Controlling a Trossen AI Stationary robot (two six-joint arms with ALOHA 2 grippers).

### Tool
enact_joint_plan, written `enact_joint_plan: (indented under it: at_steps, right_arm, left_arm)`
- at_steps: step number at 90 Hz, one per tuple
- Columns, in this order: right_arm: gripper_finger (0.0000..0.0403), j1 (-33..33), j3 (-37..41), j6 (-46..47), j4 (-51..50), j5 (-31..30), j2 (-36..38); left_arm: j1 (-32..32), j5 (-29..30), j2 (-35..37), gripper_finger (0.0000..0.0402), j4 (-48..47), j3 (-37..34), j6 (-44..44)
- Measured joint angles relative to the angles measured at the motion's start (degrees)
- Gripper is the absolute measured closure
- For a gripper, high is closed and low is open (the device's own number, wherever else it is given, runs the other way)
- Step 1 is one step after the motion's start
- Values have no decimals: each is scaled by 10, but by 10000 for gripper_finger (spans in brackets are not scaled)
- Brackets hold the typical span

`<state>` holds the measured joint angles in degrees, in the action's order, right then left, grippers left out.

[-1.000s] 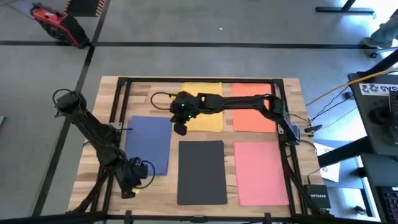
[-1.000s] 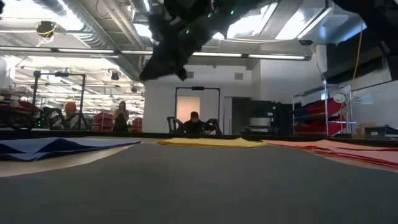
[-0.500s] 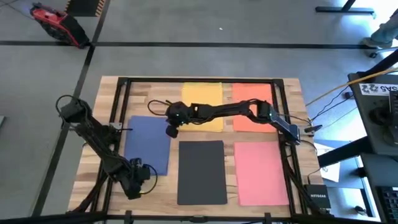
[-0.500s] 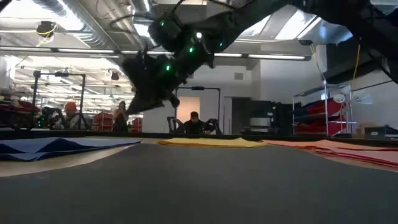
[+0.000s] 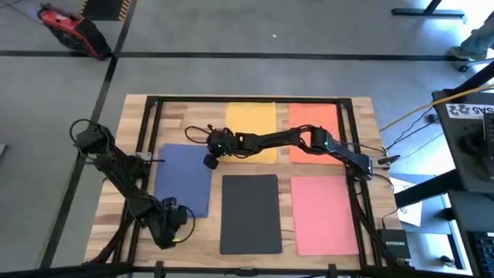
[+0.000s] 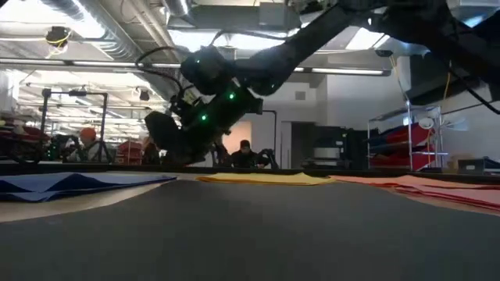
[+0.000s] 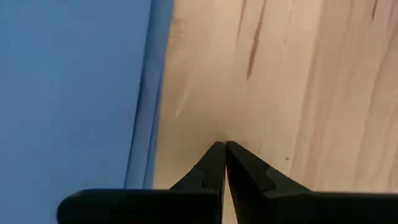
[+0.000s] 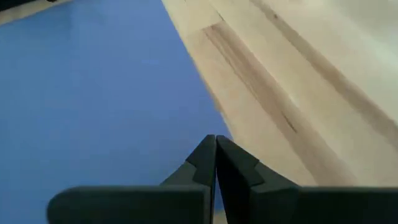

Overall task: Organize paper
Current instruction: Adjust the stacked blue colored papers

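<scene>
Five sheets of paper lie flat on the wooden table (image 5: 363, 116): blue (image 5: 184, 179) at the left, yellow (image 5: 251, 127) and orange (image 5: 312, 135) at the far side, dark grey (image 5: 249, 212) in the near middle, and pink (image 5: 324, 212) at the near right. My right gripper (image 5: 210, 161) is shut and low over the blue sheet's right edge (image 8: 205, 106). My left gripper (image 5: 166, 232) is shut over bare wood just off the blue sheet's near left corner (image 7: 146, 124). My right gripper comes down slanting from the table's right, its shut fingertips (image 8: 214, 140) at the blue paper's right edge; whether they touch the sheet I cannot tell. My left gripper points down at the wood beside the blue paper's edge, and I cannot tell if it touches.
A dark metal frame (image 5: 247, 99) runs around the work area. Bare wood strips separate the sheets. A black box (image 5: 392, 245) and cables lie at the table's right edge. People sit in the room behind the table (image 6: 244, 152).
My right gripper has swung toward the table's left edge and gone down, from above the yellow sheet's left part to low over the blue sheet's right edge. The sheets have stayed where they were.
</scene>
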<state>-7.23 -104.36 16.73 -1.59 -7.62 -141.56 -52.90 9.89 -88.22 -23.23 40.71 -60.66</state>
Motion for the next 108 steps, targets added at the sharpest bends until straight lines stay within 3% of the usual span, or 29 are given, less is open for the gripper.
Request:
enact_joint_plan:
  at_steps: [28, 71, 108]
  right_arm:
    - [403, -3, 0, 9, 11, 108, -7]
    - [403, -15, -14, 10, 15, 92, -8]
    - [403, -25, -48, -6, 18, 45, -13]
  left_arm:
    - [0, -3, -2, 402, 49, 0, 40]
    - [-18, -59, -1, 402, 61, 35, 71]
    - [-49, -65, -74, 402, 36, 39, -18]
